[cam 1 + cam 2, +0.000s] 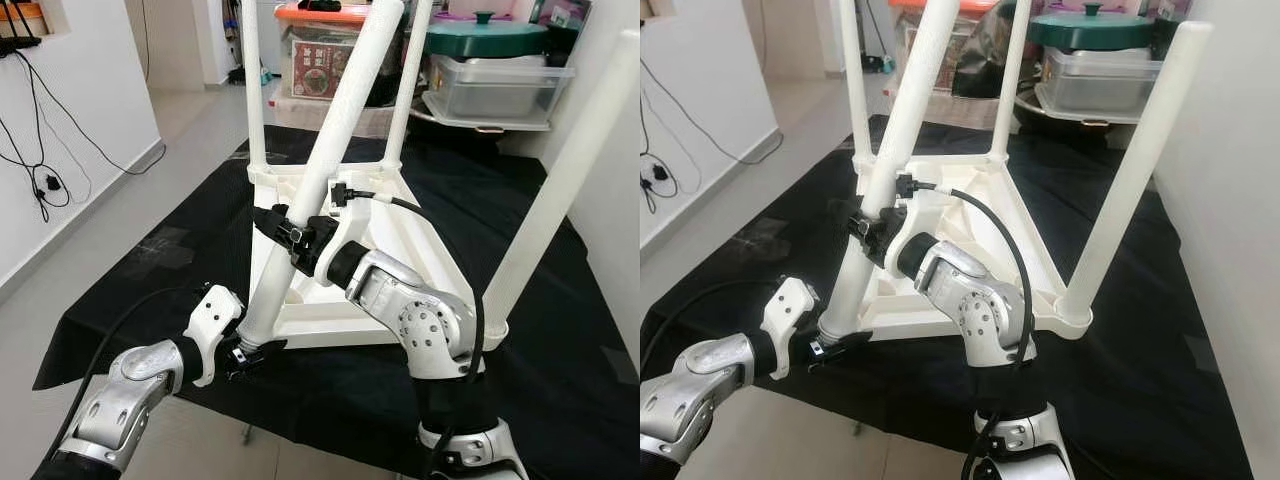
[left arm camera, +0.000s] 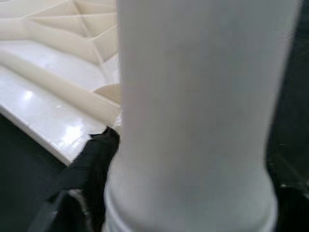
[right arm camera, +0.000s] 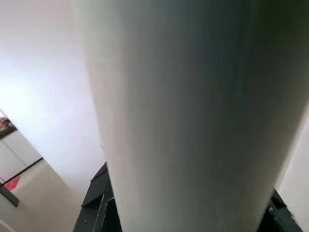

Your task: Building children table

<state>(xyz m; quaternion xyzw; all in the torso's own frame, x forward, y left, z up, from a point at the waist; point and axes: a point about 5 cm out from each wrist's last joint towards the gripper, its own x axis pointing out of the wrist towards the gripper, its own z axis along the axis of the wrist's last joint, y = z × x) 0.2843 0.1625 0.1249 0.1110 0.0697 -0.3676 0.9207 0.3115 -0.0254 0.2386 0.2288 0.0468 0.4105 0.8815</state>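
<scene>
Right gripper: (image 1: 290, 238) black fingers pinched around the tilted white plastic table leg (image 1: 330, 160) partway up its length
Left gripper: (image 1: 245, 355) clamped on the bottom end of that same leg, right at the near left corner of the table
Table: upside-down cream plastic children's table top (image 1: 420, 245) with ribbed underside, lying flat on the cloth
Leg count: four white tubes — three standing in their corners, the fourth leaning and held by both grippers
In the way: right arm's silver elbow and its black cable (image 1: 400, 203) cross over the middle of the table underside
Surface: black cloth sheet (image 1: 150, 270) spread over a raised work table above a pale tiled floor
Room stuff: clear plastic storage boxes (image 1: 495, 85) stacked behind — a dark green lidded pot (image 1: 485, 38) on top, an orange-lidded box (image 1: 320, 55) beside them
Left wall: white, with black wires (image 1: 40, 150) hanging down
</scene>
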